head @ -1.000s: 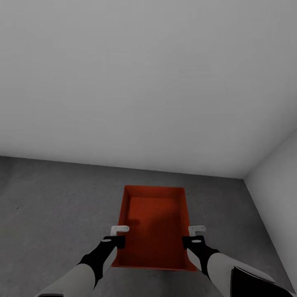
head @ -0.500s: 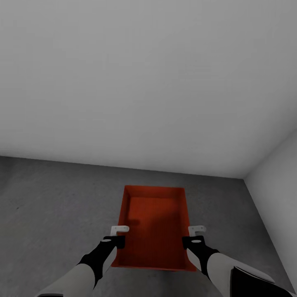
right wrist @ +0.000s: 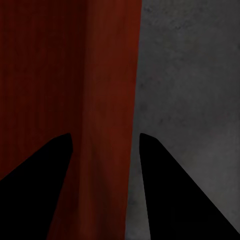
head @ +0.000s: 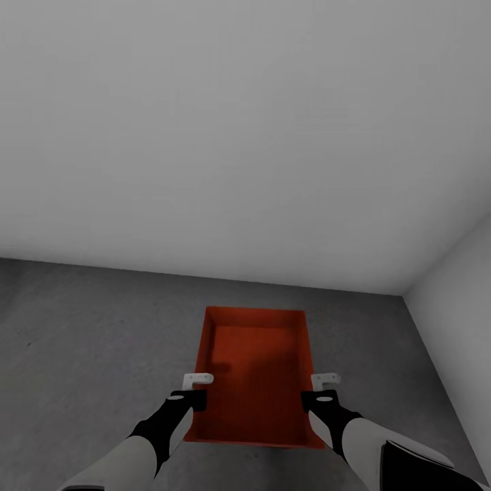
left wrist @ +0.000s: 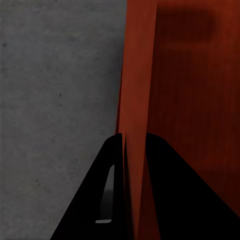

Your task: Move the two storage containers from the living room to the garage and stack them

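Orange-red and open-topped, the storage container [head: 256, 372] sits in the lower centre of our head view on the dark grey concrete floor [head: 88, 341], near the corner where the pale walls [head: 239, 136] meet. Our left claw [head: 198, 379] pinches the container's left long wall, one finger on each face of it and pressed close in the left wrist view [left wrist: 131, 150]. Our right claw [head: 324, 379] straddles the right long wall with its fingers spread well clear of the plastic [right wrist: 106, 145].

A bare garage corner: grey-white walls [head: 239, 136], mottled concrete floor [head: 88, 327].
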Tool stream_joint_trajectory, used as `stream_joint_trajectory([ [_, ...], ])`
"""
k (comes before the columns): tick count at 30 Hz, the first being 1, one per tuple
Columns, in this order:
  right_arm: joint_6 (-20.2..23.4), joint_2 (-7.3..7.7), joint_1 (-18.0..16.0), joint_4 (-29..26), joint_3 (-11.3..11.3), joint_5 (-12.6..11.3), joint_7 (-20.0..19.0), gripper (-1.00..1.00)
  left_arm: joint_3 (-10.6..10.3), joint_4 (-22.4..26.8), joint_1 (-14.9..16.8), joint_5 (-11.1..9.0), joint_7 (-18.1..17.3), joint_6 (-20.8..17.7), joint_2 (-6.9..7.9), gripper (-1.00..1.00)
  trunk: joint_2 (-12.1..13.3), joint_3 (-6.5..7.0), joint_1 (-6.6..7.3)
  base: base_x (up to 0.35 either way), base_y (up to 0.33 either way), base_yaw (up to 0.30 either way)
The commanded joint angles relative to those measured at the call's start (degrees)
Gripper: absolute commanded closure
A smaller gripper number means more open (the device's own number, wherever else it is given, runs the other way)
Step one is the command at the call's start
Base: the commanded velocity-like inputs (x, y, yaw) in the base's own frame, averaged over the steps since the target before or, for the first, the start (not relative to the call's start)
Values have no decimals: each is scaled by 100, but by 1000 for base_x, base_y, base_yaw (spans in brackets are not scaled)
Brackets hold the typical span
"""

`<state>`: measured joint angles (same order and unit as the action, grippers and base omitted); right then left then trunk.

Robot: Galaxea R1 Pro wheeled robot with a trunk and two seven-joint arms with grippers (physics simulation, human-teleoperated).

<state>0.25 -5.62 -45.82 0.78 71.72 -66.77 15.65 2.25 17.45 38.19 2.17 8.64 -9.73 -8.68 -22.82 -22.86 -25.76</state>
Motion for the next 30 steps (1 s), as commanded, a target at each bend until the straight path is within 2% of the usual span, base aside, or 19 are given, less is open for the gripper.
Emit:
stream_joint_trajectory([
  [1, 2, 35, -6, 18, 62, 6, 17, 100, 162, 8, 4, 46, 5, -39, 4, 100, -10, -8, -3, 0, 0, 0],
  [16, 2, 35, -6, 18, 62, 6, 17, 100, 162, 5, 4, 46, 14, -38, -2, 100, -10, -8, -3, 0, 0, 0],
  [30, 2, 35, -6, 18, 62, 6, 17, 100, 162, 7, 4, 46, 15, -38, -2, 100, -571, -260, -310, 0, 0, 0],
])
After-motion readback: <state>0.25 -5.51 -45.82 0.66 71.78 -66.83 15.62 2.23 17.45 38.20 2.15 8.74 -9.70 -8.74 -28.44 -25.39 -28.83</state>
